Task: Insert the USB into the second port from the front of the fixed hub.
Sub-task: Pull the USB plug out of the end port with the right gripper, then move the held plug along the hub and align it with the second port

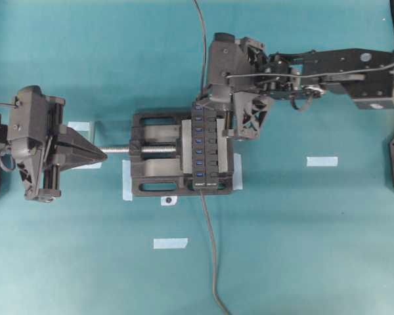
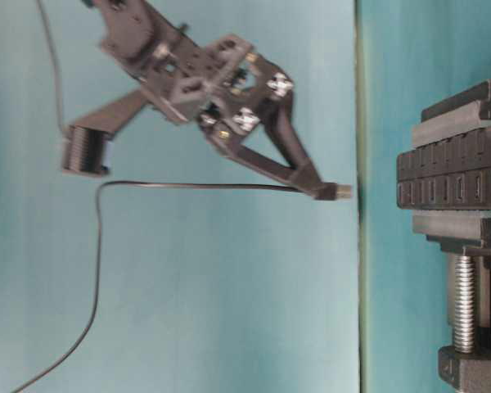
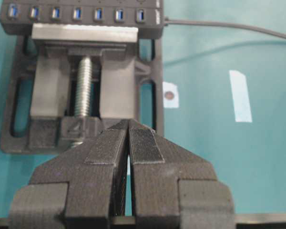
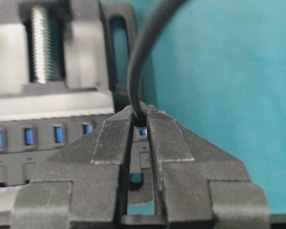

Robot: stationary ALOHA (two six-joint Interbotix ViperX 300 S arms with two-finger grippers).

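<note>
While our right gripper (image 2: 331, 192) clamps the USB (image 2: 342, 191) above the hub (image 1: 204, 146), we must next align it with the second port.

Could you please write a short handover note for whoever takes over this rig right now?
Left gripper: jaws shut, empty, parked in front of the vise screw.
Right gripper: jaws shut on the USB, its cable trailing behind.
The fixed hub sits clamped in the vise, its ports all unoccupied.
Done: plug picked up and carried above the hub.
Left: line the plug up with the second port from the front, push it in, release.
</note>
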